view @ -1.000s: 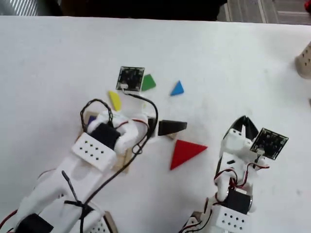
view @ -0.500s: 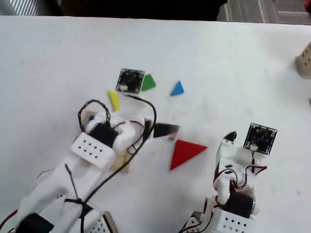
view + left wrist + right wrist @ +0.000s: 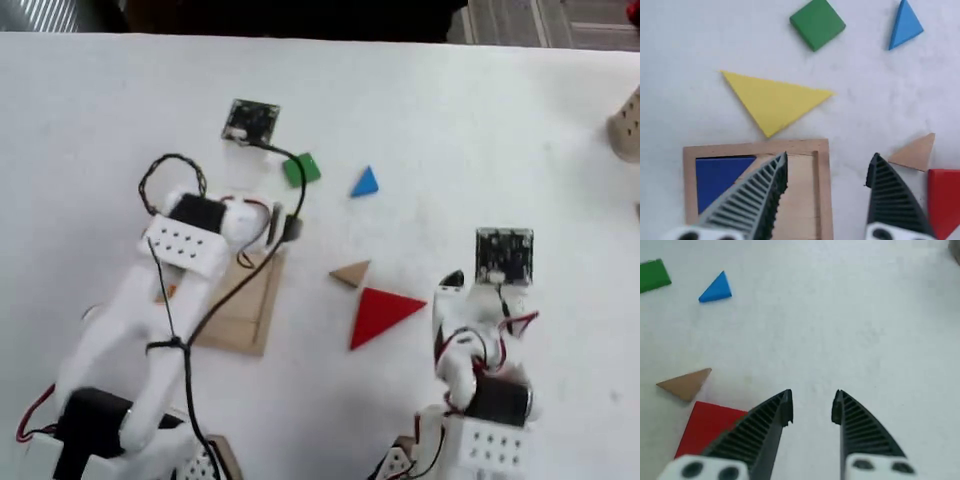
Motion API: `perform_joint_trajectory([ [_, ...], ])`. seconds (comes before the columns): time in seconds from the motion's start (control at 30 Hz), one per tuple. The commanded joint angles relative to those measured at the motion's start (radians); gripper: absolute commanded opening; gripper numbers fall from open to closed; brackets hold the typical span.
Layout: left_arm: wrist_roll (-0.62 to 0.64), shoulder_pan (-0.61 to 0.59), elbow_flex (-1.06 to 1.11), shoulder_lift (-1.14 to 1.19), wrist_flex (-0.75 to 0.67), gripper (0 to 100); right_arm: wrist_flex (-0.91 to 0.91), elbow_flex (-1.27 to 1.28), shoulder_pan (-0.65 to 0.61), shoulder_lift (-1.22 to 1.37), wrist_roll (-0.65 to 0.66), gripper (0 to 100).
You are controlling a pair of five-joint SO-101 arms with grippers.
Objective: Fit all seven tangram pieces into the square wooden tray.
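The square wooden tray (image 3: 755, 146) holds a dark blue piece (image 3: 720, 175) in one corner. In the high view the left arm lies across the tray (image 3: 255, 335). My left gripper (image 3: 829, 165) hangs open and empty over the tray's far edge (image 3: 281, 226). Just beyond it lies the yellow triangle (image 3: 775, 100), then the green square (image 3: 300, 168) and small blue triangle (image 3: 365, 182). A tan triangle (image 3: 350, 273) and a big red triangle (image 3: 380, 313) lie to the right of the tray. My right gripper (image 3: 812, 400) is open and empty, right beside the red triangle (image 3: 710, 427).
Black cable loops from the left arm over the tray. A pale perforated object (image 3: 627, 125) sits at the table's far right edge. Bare white table stretches behind the pieces and to the right of the right gripper (image 3: 450, 285).
The left gripper drew back from the tan triangle to the tray's far edge, uncovering the tan piece. The right gripper turned and shifted left toward the red triangle.
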Motion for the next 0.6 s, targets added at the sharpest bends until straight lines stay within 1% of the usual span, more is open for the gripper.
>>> perform_joint_trajectory([
  [0.0, -0.023, -0.050, -0.034, -0.004, -0.066, 26, -0.082, -0.140, -0.036, 0.381, 0.018, 13.4],
  [0.1, -0.025, -0.053, 0.003, -0.001, -0.133, 26, -0.213, -0.141, -0.035, 0.570, 0.018, 13.4],
  [0.2, -0.018, -0.068, 0.026, 0.002, -0.195, 26, -0.274, -0.141, -0.022, 0.682, 0.018, 13.5],
  [0.4, -0.012, -0.074, 0.011, 0.044, -0.216, 26, -0.274, -0.137, -0.024, 0.717, 0.020, 13.6],
  [0.57, 0.026, -0.096, -0.137, 0.232, -0.206, 26, -0.277, -0.137, -0.035, 0.750, 0.020, 13.7],
])
